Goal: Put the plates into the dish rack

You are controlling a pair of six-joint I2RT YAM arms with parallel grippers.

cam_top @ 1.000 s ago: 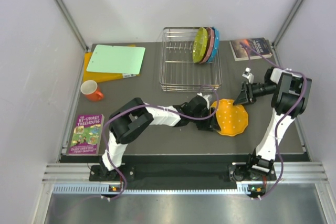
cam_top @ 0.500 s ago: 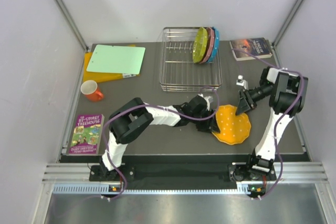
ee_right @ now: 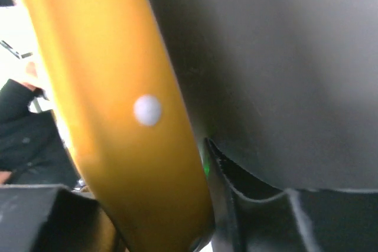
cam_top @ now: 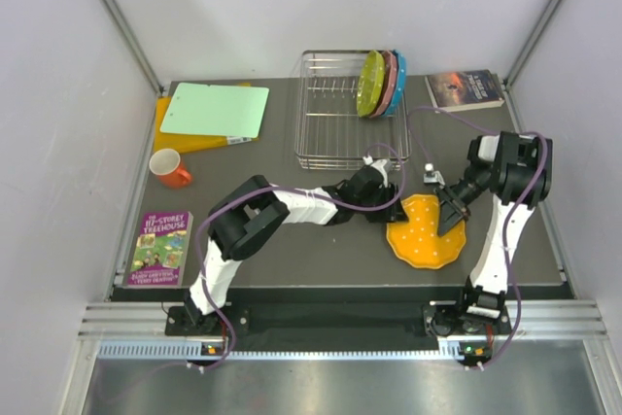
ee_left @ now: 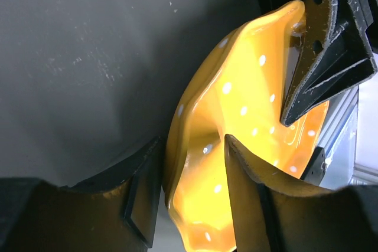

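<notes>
- While the left gripper (ee_left: 188, 202) is part open around the left rim of the orange plate (cam_top: 425, 232), one finger to each face, the plate sits tilted right of centre in the overhead view, its dotted face turned up.
- The right gripper (cam_top: 449, 218) meets the plate's upper right rim. Its fingers (ee_right: 254, 205) straddle that edge, but the views do not settle whether they pinch it.
- The dish rack (cam_top: 330, 156) stands at upper centre on the dark table (cam_top: 311, 261), apart from the orange plate.
- The yellow-green plate (cam_top: 370, 83), pink plate (cam_top: 389, 85) and blue plate (cam_top: 400, 81) stand upright, packed together at the rack's right end.
- An orange mug (cam_top: 170, 167) and a green cutting board (cam_top: 214, 109) lie at the left.
</notes>
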